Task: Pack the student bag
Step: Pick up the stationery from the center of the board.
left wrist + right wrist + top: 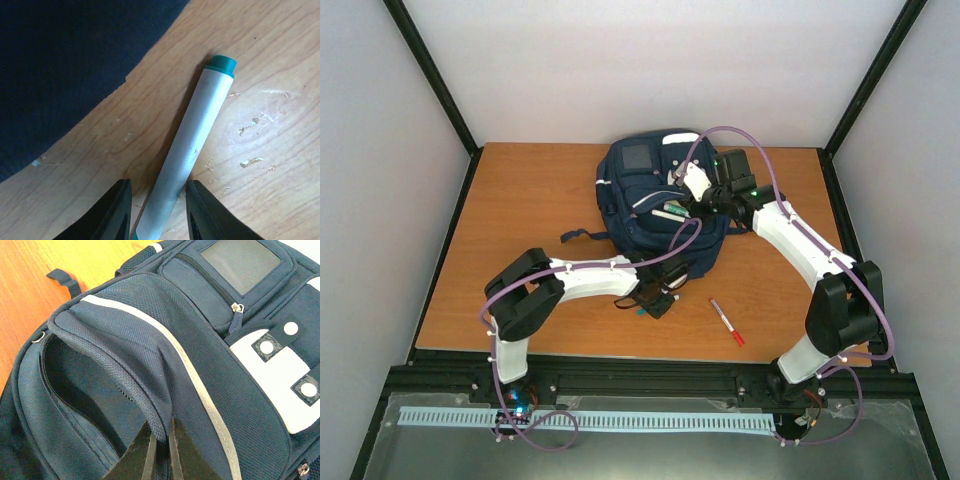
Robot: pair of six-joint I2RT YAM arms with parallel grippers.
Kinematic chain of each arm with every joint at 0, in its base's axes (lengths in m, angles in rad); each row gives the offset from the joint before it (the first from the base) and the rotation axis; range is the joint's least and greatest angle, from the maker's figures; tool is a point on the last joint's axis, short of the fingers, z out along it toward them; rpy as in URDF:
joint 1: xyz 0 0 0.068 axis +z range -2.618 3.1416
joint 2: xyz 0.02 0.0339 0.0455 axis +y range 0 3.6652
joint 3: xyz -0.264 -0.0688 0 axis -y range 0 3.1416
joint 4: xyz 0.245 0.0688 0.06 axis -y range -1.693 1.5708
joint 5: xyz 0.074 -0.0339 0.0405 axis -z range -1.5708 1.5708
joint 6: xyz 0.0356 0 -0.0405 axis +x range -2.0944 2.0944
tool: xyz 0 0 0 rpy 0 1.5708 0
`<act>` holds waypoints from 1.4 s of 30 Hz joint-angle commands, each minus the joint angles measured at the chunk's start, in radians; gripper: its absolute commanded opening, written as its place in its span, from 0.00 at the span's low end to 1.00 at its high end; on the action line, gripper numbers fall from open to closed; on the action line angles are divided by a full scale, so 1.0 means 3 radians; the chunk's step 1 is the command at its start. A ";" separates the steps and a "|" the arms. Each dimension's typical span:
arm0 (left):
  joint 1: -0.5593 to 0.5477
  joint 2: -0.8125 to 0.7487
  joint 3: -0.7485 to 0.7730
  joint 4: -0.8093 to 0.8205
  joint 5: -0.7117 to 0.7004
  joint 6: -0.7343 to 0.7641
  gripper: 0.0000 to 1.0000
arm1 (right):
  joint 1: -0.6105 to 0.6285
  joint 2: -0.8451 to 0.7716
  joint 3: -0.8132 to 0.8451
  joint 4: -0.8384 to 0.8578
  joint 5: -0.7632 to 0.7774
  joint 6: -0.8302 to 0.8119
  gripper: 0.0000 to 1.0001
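Note:
The student bag [655, 195], navy with thin white stripes, lies flat at the back middle of the table. My right gripper [162, 432] is shut on the raised rim of its front pocket [125, 370] and holds that pocket open. A white marker with a teal cap [195, 145] lies on the wood just in front of the bag's near edge. My left gripper [159, 184] is down over it. Its jaws stand open on either side of the barrel, with a gap on the left side. In the top view the left gripper [655, 303] hides most of the marker.
A red-capped pen [726, 322] lies on the table to the right of the left gripper. A white item with a green end [670, 212] shows at the bag's open pocket. A dark strap [582, 236] trails off the bag's left side.

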 commanded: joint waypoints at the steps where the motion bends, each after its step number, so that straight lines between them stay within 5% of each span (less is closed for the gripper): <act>1: -0.0046 0.0050 0.0108 -0.0081 0.0017 0.0013 0.29 | -0.0043 -0.0005 0.0097 0.0026 -0.0030 0.0053 0.03; 16: -0.0046 -0.0068 -0.0021 -0.0259 0.0052 -0.0025 0.06 | -0.0042 -0.0015 0.0100 0.0026 -0.0035 0.0062 0.03; 22: -0.0046 -0.0541 -0.0219 -0.0206 0.0188 -0.0168 0.04 | -0.0047 -0.0029 0.0103 0.0028 -0.0030 0.0063 0.03; 26: -0.0046 -0.1124 -0.0625 0.0254 0.0327 -0.0528 0.03 | -0.0050 -0.0039 0.0099 0.0033 -0.0049 0.0075 0.03; 32: -0.0046 -0.1843 -0.1171 0.1630 0.0405 -0.1203 0.02 | -0.0047 -0.0015 0.0097 0.0045 -0.0056 0.0101 0.03; 42: -0.0015 -0.1946 -0.1471 0.2684 -0.0813 -0.2266 0.01 | -0.0047 -0.0069 0.0087 0.0047 -0.0067 0.0122 0.03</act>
